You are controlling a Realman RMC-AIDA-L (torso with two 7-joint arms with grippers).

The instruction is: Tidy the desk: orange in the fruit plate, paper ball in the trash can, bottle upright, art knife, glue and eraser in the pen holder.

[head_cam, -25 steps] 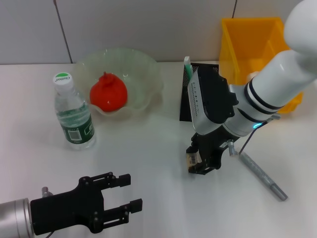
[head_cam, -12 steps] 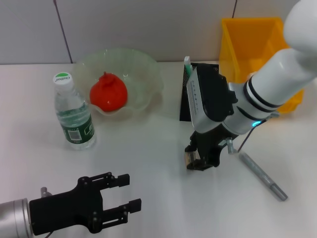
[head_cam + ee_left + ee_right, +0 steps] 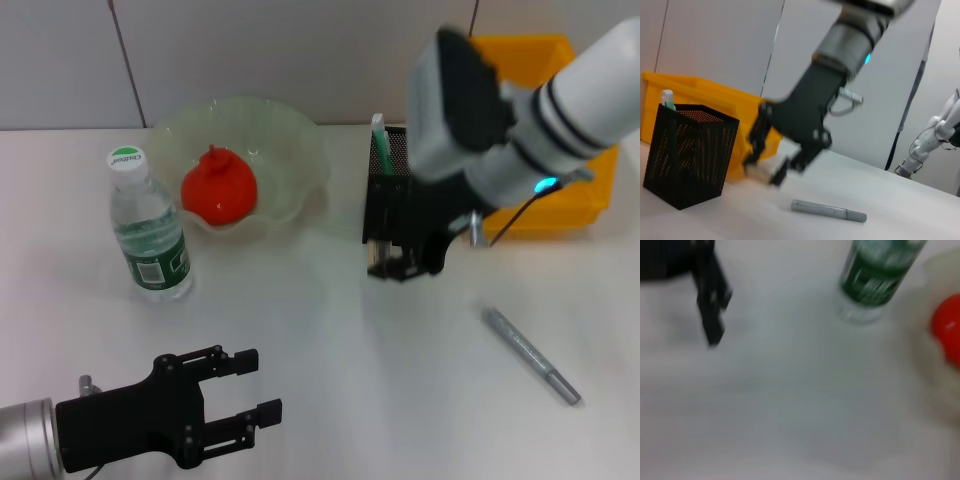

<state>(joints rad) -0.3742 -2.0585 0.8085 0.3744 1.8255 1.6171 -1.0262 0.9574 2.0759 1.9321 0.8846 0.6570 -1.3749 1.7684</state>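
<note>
My right gripper (image 3: 392, 262) is shut on a small pale eraser (image 3: 377, 262) and holds it in the air, close against the front of the black mesh pen holder (image 3: 378, 205). It also shows in the left wrist view (image 3: 767, 165), with the eraser (image 3: 760, 172) beside the holder (image 3: 687, 160). A green-capped glue stick (image 3: 378, 130) stands in the holder. The grey art knife (image 3: 530, 355) lies on the table to the right. The orange (image 3: 218, 187) sits in the glass fruit plate (image 3: 300, 140). The bottle (image 3: 148, 230) stands upright. My left gripper (image 3: 262, 383) is open and empty at the front left. The paper ball is out of view.
A yellow bin (image 3: 510, 70) stands at the back right behind the pen holder. The white table (image 3: 320, 330) stretches between the two arms. The right wrist view shows the bottle (image 3: 875, 280) and the orange (image 3: 947, 325).
My right gripper has risen from the table with the eraser and moved back to the front of the pen holder. The left arm has barely moved.
</note>
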